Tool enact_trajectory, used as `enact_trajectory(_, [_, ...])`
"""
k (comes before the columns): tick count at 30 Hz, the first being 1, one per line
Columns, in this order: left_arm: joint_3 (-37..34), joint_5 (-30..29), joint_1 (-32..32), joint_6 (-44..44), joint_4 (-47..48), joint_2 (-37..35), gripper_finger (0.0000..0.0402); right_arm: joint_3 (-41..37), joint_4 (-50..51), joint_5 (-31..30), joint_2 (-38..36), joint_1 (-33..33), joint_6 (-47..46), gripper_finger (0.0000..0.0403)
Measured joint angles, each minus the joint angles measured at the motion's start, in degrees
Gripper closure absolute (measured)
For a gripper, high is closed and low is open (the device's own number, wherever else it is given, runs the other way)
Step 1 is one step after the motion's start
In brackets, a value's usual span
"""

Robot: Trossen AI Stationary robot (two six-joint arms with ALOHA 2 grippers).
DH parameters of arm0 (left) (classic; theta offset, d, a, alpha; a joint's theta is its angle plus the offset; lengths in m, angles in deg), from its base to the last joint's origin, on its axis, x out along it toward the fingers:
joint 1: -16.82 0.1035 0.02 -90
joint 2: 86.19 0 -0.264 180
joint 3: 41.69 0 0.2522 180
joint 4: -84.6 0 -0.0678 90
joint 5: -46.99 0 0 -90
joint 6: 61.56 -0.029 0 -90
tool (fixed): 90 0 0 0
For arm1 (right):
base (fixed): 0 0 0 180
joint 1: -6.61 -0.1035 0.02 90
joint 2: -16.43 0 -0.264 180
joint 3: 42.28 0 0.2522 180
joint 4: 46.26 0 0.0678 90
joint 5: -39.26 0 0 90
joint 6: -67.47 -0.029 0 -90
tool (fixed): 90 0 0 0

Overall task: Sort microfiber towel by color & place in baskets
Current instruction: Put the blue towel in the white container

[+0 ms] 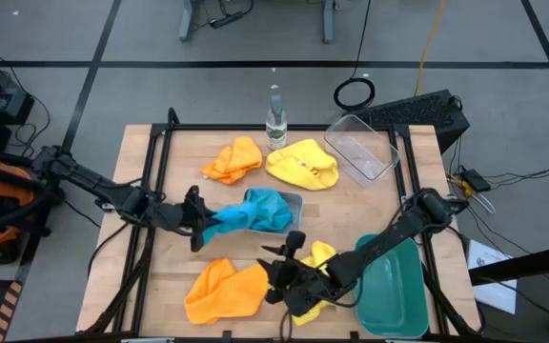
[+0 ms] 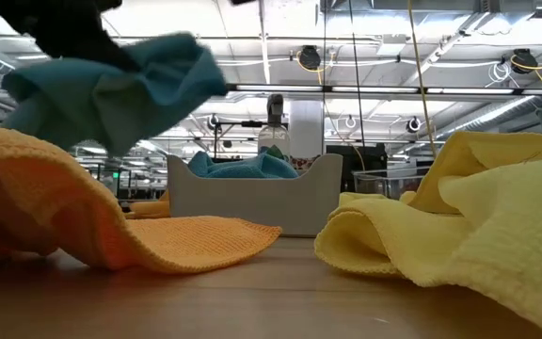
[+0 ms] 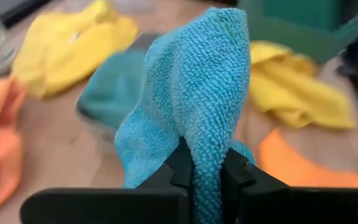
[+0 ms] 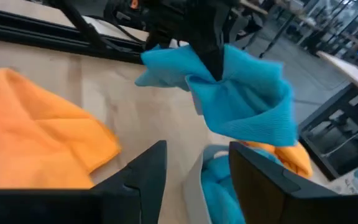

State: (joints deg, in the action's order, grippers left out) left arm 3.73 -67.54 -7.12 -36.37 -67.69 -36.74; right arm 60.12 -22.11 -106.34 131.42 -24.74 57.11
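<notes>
Near edge of tabletop (image 1: 351, 205): orange towel (image 1: 225, 291) lying flat, my right gripper (image 1: 289, 272) just beside it, jaws apart, empty; yellow towel (image 1: 317, 257) under that arm, dark green basket (image 1: 394, 286) right of it. Mid: my left gripper (image 1: 198, 219), jaws clamped on blue towel (image 3: 197, 106), lifted next to grey-blue basket (image 2: 252, 202) with second blue towel (image 2: 243, 167) inside. Far: orange towel (image 1: 234, 158), yellow towel (image 1: 303, 164), clear basket (image 1: 362, 146), bottle (image 1: 275, 119).

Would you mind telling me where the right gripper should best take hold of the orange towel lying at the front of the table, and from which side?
Probably the raised, rumpled fold near the middle of the front orange towel, taken from straight above. The cloth lies spread on the table, so a fold gives more to pinch than its thin edges. The open right gripper sits just beside it, while the left gripper holds a blue towel.
</notes>
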Motion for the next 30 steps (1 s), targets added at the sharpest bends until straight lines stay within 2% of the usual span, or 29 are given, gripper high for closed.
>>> enact_trajectory(4, [0.02, 0.00, -1.33, -3.17, -4.36, 0.02, 0.0366, -0.04, -5.37, 0.16, 2.05, 1.77, 3.93, 0.0194])
enact_trajectory(11, [0.02, -0.04, -2.54, -3.16, -4.96, 0.04, 0.0366, -0.04, -17.51, 1.20, 3.17, 2.90, 13.89, 0.0080])
enact_trajectory(14, [0.02, -0.02, -3.19, -3.33, -6.45, 0.48, 0.0366, -0.02, -19.81, 2.17, 3.09, 3.00, 16.08, 0.0047])
enact_trajectory(19, [0.02, 0.19, -4.69, -8.87, -13.23, 2.25, 0.0366, -0.02, -20.75, 4.77, 3.09, 3.92, 17.04, 0.0033])
enact_trajectory(23, [0.04, 1.75, -5.12, -13.02, -19.23, 4.33, 0.0366, -0.02, -22.31, 4.44, 3.09, 4.92, 18.88, 0.0033])
enact_trajectory(30, [0.04, 5.28, -5.05, -17.25, -24.09, 7.36, 0.0365, -0.02, -25.84, 5.36, 3.09, 7.22, 22.53, 0.0033])
